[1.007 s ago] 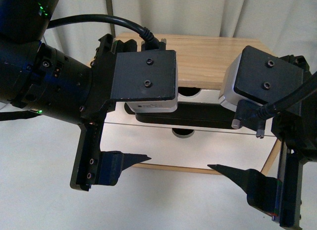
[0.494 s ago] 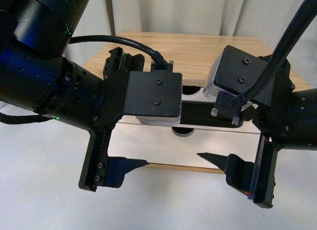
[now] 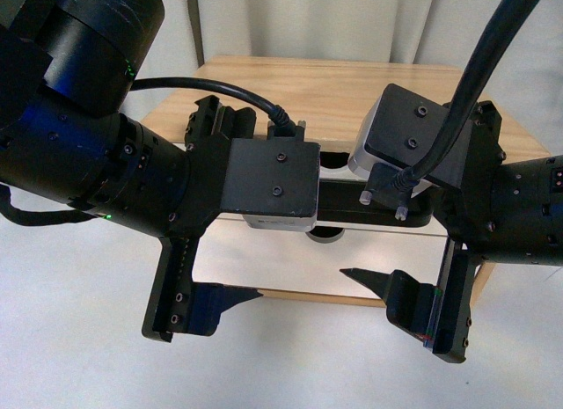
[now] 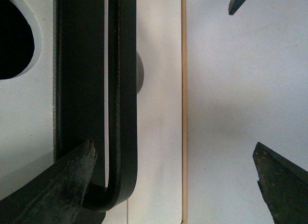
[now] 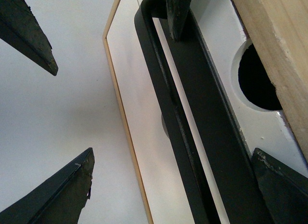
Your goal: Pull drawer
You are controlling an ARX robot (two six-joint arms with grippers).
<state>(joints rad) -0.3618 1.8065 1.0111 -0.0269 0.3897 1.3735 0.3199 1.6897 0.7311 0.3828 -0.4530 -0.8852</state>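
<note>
We see the drawer (image 4: 29,113) at the centre of the front view, just under the wooden cabinet top (image 3: 352,88) and mostly hidden behind both wrists. Its black bar handle (image 4: 122,89) runs across the white front below the half-round notch, with the plain lower drawer (image 4: 159,137) beneath. The left gripper (image 4: 173,149) has its claw spread wide. One fingertip (image 4: 86,154) lies at the bar's curved end on the notch side, and the other sits well clear over the white floor. The right gripper (image 5: 173,154) is spread too, straddling the bar without pinching it. We see nothing of the drawer's inside.
</note>
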